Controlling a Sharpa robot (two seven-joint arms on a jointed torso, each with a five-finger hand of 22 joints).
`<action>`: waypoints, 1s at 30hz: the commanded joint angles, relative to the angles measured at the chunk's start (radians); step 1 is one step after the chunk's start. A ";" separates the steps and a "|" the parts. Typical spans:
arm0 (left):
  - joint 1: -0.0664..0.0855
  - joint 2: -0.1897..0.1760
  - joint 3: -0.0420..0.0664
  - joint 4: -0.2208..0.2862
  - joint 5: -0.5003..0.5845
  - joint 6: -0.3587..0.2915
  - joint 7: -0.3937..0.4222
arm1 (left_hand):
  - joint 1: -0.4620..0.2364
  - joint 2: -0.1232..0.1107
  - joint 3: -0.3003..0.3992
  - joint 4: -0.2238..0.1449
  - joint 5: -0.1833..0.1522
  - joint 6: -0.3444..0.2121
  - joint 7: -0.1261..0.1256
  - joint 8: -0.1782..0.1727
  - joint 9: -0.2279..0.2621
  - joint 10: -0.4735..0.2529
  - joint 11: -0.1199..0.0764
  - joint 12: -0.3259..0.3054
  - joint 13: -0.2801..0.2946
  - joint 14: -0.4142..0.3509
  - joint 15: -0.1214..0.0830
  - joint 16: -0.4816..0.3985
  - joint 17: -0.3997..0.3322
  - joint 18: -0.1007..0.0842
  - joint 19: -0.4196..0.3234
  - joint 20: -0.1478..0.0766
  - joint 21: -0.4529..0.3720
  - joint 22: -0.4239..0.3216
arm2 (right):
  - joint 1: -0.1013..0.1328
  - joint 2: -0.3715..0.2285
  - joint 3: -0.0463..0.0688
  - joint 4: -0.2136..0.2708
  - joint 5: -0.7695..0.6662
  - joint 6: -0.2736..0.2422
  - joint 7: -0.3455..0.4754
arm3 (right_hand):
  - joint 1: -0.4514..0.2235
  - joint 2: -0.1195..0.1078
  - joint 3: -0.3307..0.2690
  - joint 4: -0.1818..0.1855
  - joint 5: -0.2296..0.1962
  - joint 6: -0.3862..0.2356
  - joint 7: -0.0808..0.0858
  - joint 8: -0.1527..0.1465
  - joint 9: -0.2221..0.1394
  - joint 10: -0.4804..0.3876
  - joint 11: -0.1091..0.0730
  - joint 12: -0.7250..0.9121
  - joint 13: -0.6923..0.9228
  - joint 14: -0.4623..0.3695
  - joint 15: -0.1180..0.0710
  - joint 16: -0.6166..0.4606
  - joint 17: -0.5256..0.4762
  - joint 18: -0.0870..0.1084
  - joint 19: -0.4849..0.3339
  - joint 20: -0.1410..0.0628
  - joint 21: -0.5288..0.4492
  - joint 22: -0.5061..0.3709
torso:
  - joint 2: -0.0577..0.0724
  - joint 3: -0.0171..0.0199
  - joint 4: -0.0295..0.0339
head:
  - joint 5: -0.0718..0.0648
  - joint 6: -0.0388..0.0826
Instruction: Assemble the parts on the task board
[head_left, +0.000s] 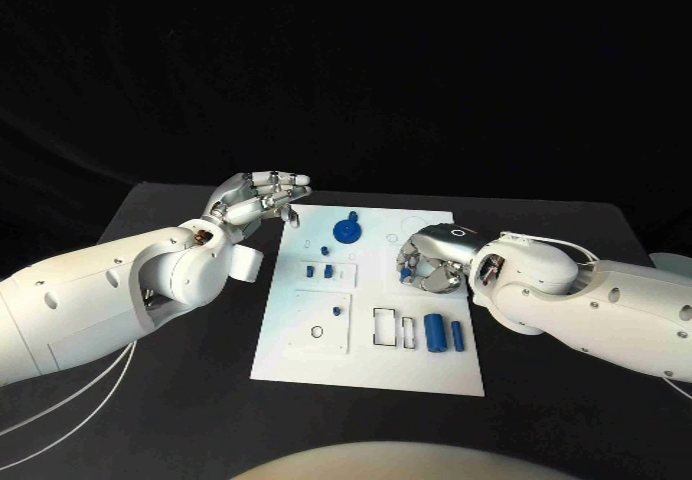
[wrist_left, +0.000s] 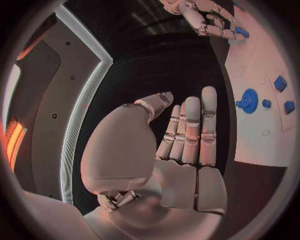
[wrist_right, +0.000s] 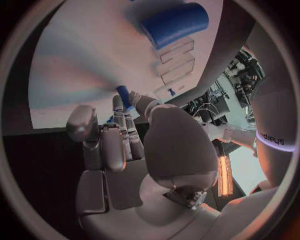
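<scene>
The white task board (head_left: 289, 355) lies in the middle of the black table. My right hand (head_left: 433, 262) hovers over the board's right middle and pinches a small blue part (wrist_right: 123, 94) between thumb and fingertips; the part (head_left: 411, 270) peeks out under the hand. My left hand (head_left: 267, 200) hangs by the board's far left corner, fingers straight and side by side (wrist_left: 190, 130), holding nothing. On the board are a blue gear (head_left: 346, 230), two small blue blocks (head_left: 319, 270), a small peg (head_left: 338, 311) and two blue cylinders (head_left: 446, 334).
Rectangular slots (head_left: 392, 328) sit beside the cylinders, and an oval hole (head_left: 316, 331) lies in the raised left panel. Bare black table (head_left: 173, 400) surrounds the board on all sides. From the left wrist, the gear (wrist_left: 250, 100) and my right hand (wrist_left: 206, 17) are visible.
</scene>
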 joint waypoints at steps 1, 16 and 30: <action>0.000 0.001 0.001 0.001 -0.007 0.017 0.003 | -0.001 0.009 -0.006 0.001 0.002 -0.004 0.002 0.006 0.001 -0.007 -0.003 0.006 0.001 -0.006 0.002 0.007 -0.002 0.014 -0.001 0.000 -0.007 -0.001 | -0.003 0.001 -0.001 0.003 -0.028 -0.047 -0.022 | 0.002 0.018 0.016 -0.003 -0.006 0.012 -0.001 0.008 0.004 0.012 0.001 -0.007 0.000 0.029 -0.009 0.005 0.003 -0.015 0.008 0.000 0.004 0.004 | -0.002 -0.0005 0.0012 | -0.002 -0.001; 0.000 0.003 0.000 -0.006 -0.008 0.016 0.002 | -0.001 0.009 -0.006 0.001 0.002 -0.004 0.002 0.006 0.001 -0.007 -0.003 0.006 0.001 -0.006 0.002 0.007 -0.002 0.014 -0.001 0.000 -0.007 -0.001 | 0.017 -0.060 0.007 0.125 -0.044 -0.181 -0.026 | 0.009 0.016 0.053 -0.016 -0.005 0.026 -0.004 0.024 0.016 0.037 -0.005 -0.010 0.003 0.032 -0.014 0.014 0.020 -0.020 0.020 -0.004 0.029 0.027 | -0.004 -0.0013 0.0002 | -0.002 0.005; -0.002 0.009 0.000 -0.009 -0.008 0.019 0.004 | -0.001 0.010 -0.006 0.001 0.002 -0.005 0.002 0.007 0.002 -0.009 -0.002 0.007 0.002 -0.007 0.003 0.007 -0.002 0.014 -0.001 0.000 -0.007 -0.001 | 0.000 0.014 0.008 0.211 0.009 -0.223 0.019 | 0.009 0.012 0.057 -0.020 -0.005 0.027 -0.004 0.027 0.019 0.039 -0.005 -0.012 0.003 0.033 -0.014 0.016 0.023 -0.020 0.018 -0.005 0.026 0.025 | -0.003 -0.0014 0.0000 | 0.024 0.000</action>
